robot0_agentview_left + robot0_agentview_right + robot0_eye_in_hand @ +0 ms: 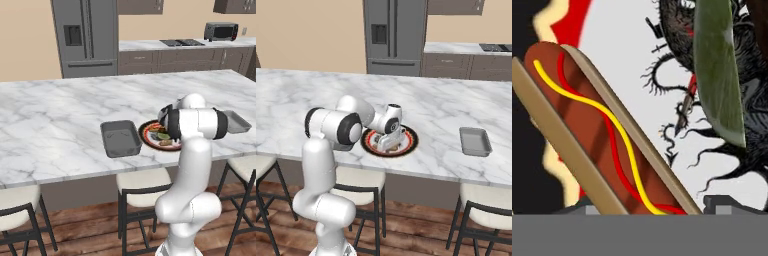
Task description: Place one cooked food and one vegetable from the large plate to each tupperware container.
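Hand view: a hot dog on the plate runs diagonally between the open pincer tips, not yet gripped.

A white marble counter is seen bearing the large plate directly beneath the fingers, with one tupperware container and another flanking it

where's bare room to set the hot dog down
Both dark trays sit bare inside: the larger tray left of the large plate, the smaller tray to its right. Marble counter between plate and smaller tray is open too. The plate is crowded: hot dog, a green vegetable, and the hand low over them.
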